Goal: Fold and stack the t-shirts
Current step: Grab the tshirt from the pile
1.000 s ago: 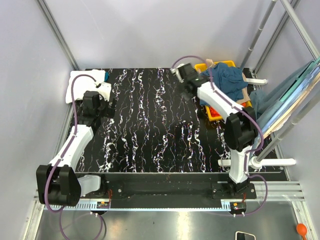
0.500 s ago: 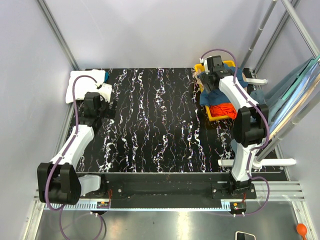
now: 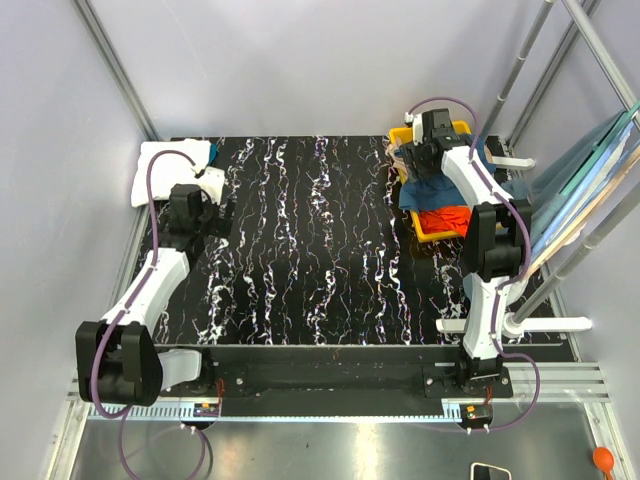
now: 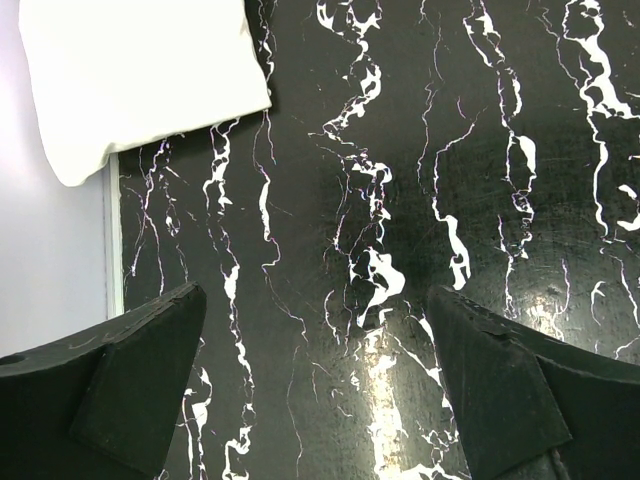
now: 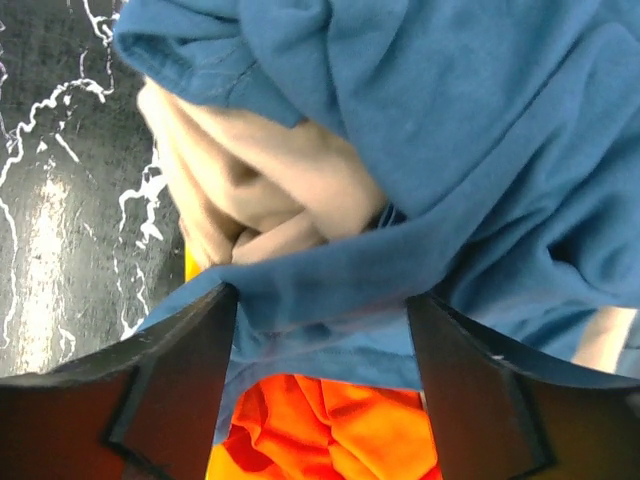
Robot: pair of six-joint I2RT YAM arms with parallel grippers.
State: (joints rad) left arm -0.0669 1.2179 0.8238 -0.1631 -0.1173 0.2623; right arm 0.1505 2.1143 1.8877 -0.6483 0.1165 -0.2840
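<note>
Right wrist view first: the right gripper [image 5: 320, 300] has its jaws spread wide, one finger on either side of a bunched fold of the blue t-shirt [image 5: 480, 130]. As far as I can see it isn't pinched on the cloth yet. My guess is it's lined up that way so closing would catch just the top layer. Tucked under the blue cloth, toward the upper left of the frame, is a tan t-shirt [image 5: 260, 190]. A red-orange t-shirt [image 5: 330, 420] peeks out at the bottom edge. In the top view the whole pile sits in a yellow bin [image 3: 441, 237] at the upper right. The blue one is on top, which is probably why it's the one being gone for.

The left gripper [image 4: 315, 300] is wide open too, holding nothing, hanging over the black marbled table [image 4: 400, 150]. A folded white t-shirt [image 4: 140, 80] lies at the upper left of its frame, at the table's far left corner. I'd guess that's the start of the stack. The left arm looks parked next to it, out of the way of where the next shirt would get spread out.
</note>
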